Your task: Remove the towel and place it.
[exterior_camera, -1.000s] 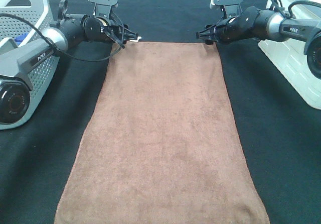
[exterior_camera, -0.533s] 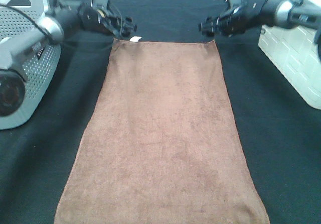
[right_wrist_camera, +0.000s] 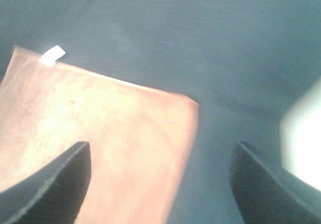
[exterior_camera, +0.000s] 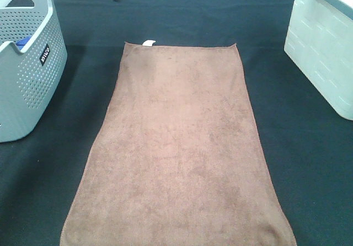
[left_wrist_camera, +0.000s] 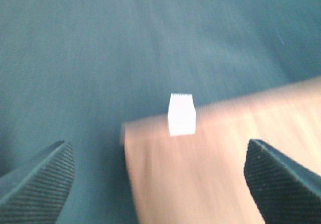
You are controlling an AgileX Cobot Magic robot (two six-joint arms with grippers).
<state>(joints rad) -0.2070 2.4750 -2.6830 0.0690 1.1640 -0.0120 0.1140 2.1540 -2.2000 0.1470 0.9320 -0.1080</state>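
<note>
From the high exterior camera, the brown towel (exterior_camera: pixel 179 152) lies spread flat and lengthwise on the black cloth (exterior_camera: pixel 182 14) that covers the table. Its far short edge runs straight, with a small white tag (exterior_camera: pixel 149 42) near the far left corner, and its near end runs out of the bottom of the picture. A grey perforated basket (exterior_camera: pixel 27 75) stands to the left of the towel, apart from it, and a white bin (exterior_camera: pixel 322 53) stands to the right, also apart. Neither arm shows clearly here; only a dark blur sits at the top edge.

In the left wrist view, the left gripper (left_wrist_camera: pixel 160 176) hangs above the towel's corner (left_wrist_camera: pixel 200 158), its two ribbed fingers (left_wrist_camera: pixel 37 179) spread wide and holding nothing. The white tag (left_wrist_camera: pixel 181 114) lies between them at the hem. The picture is smeared by motion.

In the right wrist view, the right gripper (right_wrist_camera: pixel 160 184) is likewise spread wide and empty over the towel's other far corner (right_wrist_camera: pixel 110 138), with black cloth beyond. The tag (right_wrist_camera: pixel 52 55) shows at the far end of that edge. A pale blur at one side is probably the white bin (right_wrist_camera: pixel 301 133).
</note>
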